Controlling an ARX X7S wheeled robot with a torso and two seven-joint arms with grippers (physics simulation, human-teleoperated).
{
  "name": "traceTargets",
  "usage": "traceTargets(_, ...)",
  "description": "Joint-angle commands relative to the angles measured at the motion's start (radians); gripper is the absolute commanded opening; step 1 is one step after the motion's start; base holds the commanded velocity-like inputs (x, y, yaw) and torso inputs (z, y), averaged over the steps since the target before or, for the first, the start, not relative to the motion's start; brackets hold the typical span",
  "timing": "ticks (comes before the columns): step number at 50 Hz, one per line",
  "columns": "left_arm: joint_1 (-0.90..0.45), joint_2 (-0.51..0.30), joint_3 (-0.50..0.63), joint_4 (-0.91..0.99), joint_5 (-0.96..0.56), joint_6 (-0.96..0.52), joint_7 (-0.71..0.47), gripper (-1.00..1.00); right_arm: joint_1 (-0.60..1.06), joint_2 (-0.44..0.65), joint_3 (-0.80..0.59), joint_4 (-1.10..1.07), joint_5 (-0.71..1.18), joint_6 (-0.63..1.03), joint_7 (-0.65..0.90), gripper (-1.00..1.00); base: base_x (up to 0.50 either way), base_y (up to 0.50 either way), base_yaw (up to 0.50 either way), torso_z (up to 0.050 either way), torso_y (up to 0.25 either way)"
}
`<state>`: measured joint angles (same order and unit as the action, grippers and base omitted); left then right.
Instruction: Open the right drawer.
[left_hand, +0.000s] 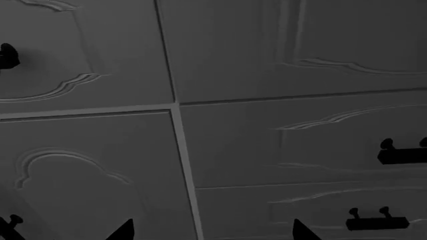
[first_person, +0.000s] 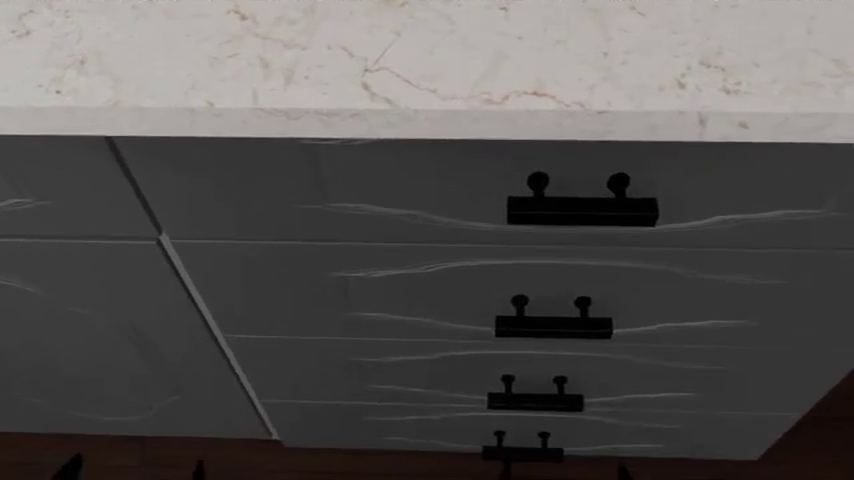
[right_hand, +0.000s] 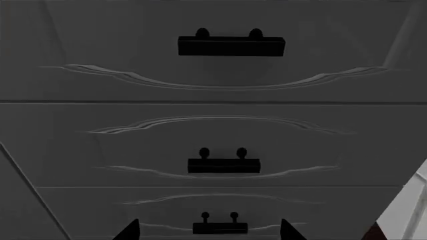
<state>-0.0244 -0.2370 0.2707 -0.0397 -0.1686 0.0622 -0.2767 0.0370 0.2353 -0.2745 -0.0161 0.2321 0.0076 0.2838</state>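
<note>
Under the counter, the right drawer (first_person: 400, 190) faces outward, long axis horizontal; both hands spread.

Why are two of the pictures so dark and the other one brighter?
Head view: evenly lit, the pale marble countertop bright, the right drawer clear grey. Both wrist views: dim, sharp, without glare; black handles almost melt into the grey fronts.

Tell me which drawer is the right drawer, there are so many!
Find the pale marble countertop. Directly under its edge, in the stack of grey drawers, sits the right drawer. It is the top one, and its black bar handle looks bigger than the handles on the drawers below it.
</note>
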Motion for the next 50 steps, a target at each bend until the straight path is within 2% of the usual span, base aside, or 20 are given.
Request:
traceTargets(1,0.002,0.018,-0.017,0.040,0.005,-0.018,0.013,1.00,0.003,-0.014,0.013,0.013,-0.014,-0.008,-0.023,1.00,0.00,0.00,0.00,0.000,0.000)
traceTargets(6,-0.018,0.014,-0.007,-0.049,0.015,0.041,0.037,1.00,0.002,-0.011,0.011,0.003,-0.012,-0.001,-0.019,1.00,0.00,0.00,0.00,0.000,0.000)
traceTargets(24,-0.020,0.020,0.004,0.006,0.017,-0.053,-0.008,1.00,0.002,-0.005,0.005,-0.010,-0.002,0.012,-0.009,1.00,0.00,0.00,0.00,0.000,0.000)
traceTargets(26,-0.016,0.017,0.007,0.010,0.015,-0.048,-0.004,1.00,0.002,-0.011,0.003,0.035,-0.008,-0.030,-0.017,1.00,0.00,0.00,0.00,0.000,0.000)
traceTargets(29,-0.009,0.014,0.006,0.014,0.010,-0.005,0.004,1.00,0.002,-0.003,0.004,-0.004,-0.001,0.005,-0.009,1.00,0.00,0.00,0.00,0.000,0.000)
traceTargets(50,-0.008,0.009,0.010,0.020,0.004,-0.004,-0.012,1.00,0.005,0.001,-0.004,0.018,0.008,-0.036,-0.019,1.00,0.00,0.00,0.00,0.000,0.000)
